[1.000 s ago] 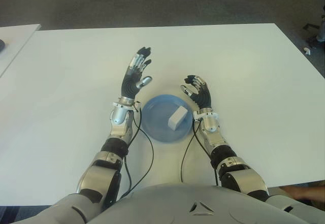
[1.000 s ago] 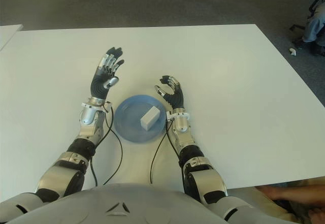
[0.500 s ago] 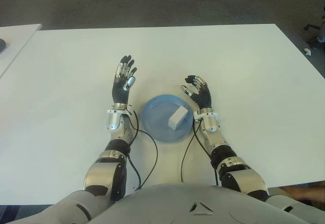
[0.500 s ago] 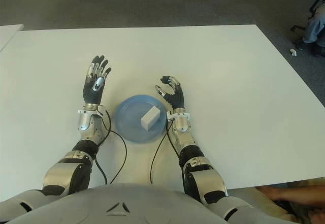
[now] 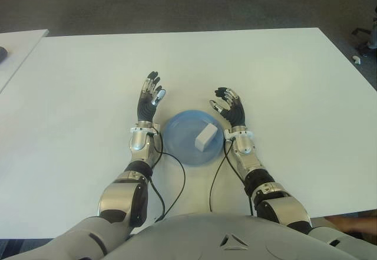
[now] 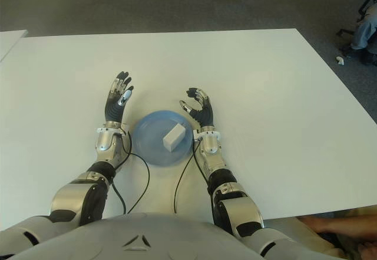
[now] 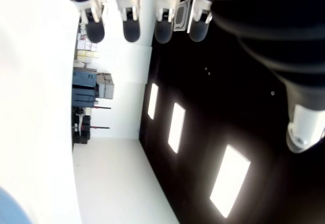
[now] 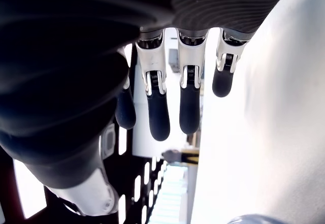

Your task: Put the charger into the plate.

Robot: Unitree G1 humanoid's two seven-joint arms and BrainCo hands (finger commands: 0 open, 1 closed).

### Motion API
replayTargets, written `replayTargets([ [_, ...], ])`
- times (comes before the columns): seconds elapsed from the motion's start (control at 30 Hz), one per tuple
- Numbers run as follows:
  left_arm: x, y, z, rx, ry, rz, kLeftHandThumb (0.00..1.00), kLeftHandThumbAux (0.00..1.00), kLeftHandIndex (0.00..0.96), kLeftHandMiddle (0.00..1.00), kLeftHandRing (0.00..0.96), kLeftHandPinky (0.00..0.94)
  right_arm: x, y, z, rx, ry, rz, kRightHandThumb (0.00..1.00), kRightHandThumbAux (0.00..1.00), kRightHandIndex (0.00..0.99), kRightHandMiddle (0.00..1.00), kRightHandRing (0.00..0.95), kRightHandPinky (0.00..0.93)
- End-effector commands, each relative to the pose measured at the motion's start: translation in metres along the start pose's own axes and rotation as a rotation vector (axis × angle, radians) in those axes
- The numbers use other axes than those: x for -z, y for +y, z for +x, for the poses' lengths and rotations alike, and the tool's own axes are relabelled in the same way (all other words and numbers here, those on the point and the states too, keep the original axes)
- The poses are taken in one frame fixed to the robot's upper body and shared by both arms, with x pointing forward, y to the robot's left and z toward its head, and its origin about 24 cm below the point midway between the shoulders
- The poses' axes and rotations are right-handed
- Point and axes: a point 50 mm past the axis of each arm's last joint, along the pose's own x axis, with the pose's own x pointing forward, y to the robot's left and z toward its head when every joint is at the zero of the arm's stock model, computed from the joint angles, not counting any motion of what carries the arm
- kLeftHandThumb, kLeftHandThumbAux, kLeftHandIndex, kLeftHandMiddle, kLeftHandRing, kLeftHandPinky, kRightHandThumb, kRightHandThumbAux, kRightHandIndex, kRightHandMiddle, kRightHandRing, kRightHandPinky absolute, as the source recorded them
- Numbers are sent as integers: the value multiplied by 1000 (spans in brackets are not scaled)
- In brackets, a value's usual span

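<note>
White, matte table top (image 5: pixel 70 83), broad and bare across the near view; second pale table edge (image 5: pixel 17 36) noted at far left, parted from the first by only a thin seam.

Left hand (image 5: pixel 148 98), black-palmed with silver knuckles: shown just left of the plate, fingers spread and upright, holding nothing; wrist view confirmed four straight fingertips (image 7: pixel 131 31) with no object between them.

Round, shallow blue plate (image 5: pixel 177 131), centred between the two hands, near the table's front edge.

Small white rectangular charger block (image 5: pixel 206 137): lying inside the plate, right of its middle, long side angled. Judged light, rigid and smooth-sided, likely a little slippery on plastic faces; best taken across the two long flat sides with thumb opposing fingers, if handling were needed. Task judged already met as things lay.

Right hand (image 5: pixel 230 109), same build: just right of the plate's rim, fingers loosely curled, empty; wrist view showed relaxed fingertips (image 8: pixel 158 122) closing on nothing.

Open room: ample bare surface beyond and to either side of the plate; right table edge well apart; dark carpet past the far edge.
</note>
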Motion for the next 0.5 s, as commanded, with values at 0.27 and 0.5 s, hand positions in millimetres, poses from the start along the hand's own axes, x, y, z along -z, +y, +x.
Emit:
replayTargets([
  [0.27, 34, 17, -42, -60, 245, 137, 0, 479, 0, 0, 0, 0, 57, -11, -59, 26, 295, -45, 0, 850, 262, 327, 289, 240],
  [0.5, 44, 25, -48, -42, 371, 246, 0, 497, 0, 0, 0, 0, 57, -11, -59, 29, 294, -51, 0, 854, 259, 324, 288, 233],
])
